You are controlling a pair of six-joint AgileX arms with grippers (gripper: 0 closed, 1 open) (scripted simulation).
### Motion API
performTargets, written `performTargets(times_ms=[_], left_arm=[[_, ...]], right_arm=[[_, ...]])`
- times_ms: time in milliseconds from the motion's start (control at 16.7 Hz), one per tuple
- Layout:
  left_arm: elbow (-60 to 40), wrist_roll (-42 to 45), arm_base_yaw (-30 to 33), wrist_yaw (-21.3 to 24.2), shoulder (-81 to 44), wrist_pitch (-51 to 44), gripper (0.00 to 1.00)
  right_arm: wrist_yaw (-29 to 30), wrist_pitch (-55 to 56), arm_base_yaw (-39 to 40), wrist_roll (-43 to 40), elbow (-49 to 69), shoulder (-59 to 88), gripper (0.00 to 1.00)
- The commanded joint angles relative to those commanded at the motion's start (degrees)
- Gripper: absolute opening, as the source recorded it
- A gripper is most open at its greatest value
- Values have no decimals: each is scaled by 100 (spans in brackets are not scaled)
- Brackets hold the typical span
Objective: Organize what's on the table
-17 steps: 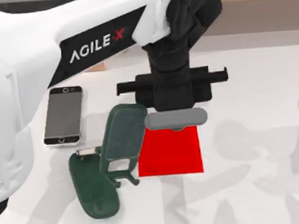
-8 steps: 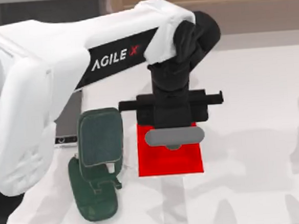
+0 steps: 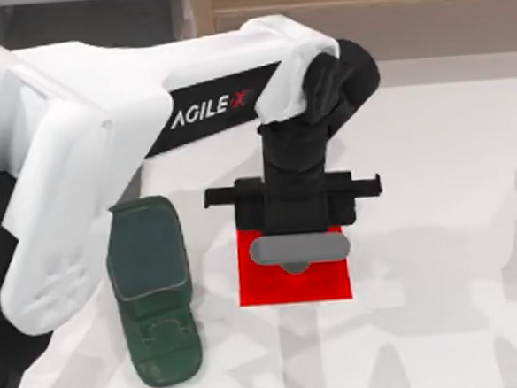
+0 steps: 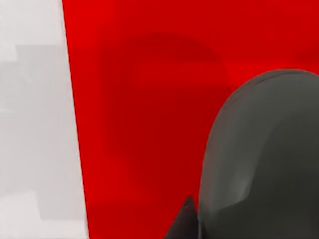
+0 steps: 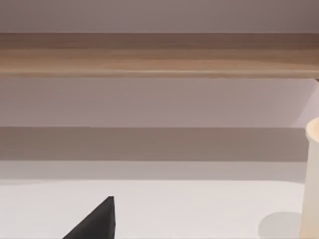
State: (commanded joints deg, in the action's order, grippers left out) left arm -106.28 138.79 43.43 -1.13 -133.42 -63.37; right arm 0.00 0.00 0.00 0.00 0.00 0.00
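Over the red mat (image 3: 296,280), seen from above, the left pincer (image 3: 300,250) hangs pointing down with a dark grey, rounded thing, mostly hidden, at its tips. It looks pinched on that grey piece, though the fingers themselves are hidden under the black wrist block, so I cannot tell how far they stand apart. The table (image 3: 439,235) spreads out on every side of the pincer and beneath it, under the mat. To the pincer's left, near but apart from the mat, lies a dark green stapler-like thing (image 3: 152,290), partly under the white arm. To do this step well, I judge the grey piece should come straight down onto the middle of the mat and be let go only once it rests flat, with no drift toward the green thing.

From the left wrist, the grey piece (image 4: 261,159) sits close under the camera with the mat (image 4: 144,99) directly below it, and a strip of table (image 4: 35,124) beside the mat's edge.

From the right wrist, the table (image 5: 174,209) runs to a wooden shelf (image 5: 159,55). A cream cylinder (image 5: 313,179) stands off to the side, and a black tip of the right pincer (image 5: 97,221) shows; whether it is spread I cannot tell.
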Motion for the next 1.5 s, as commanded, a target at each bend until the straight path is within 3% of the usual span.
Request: performTargets(times_ms=[600,1260,1500], left_arm=[[0,0,0,0,0,0,98],[-13,-56,-15,0,24,-5,100],[-76,-880,-187,6,76,-67,100]], right_arm=[[0,0,0,0,0,0,100],[0,0,0,0,0,0,100],[0,0,0,0,0,0,100]])
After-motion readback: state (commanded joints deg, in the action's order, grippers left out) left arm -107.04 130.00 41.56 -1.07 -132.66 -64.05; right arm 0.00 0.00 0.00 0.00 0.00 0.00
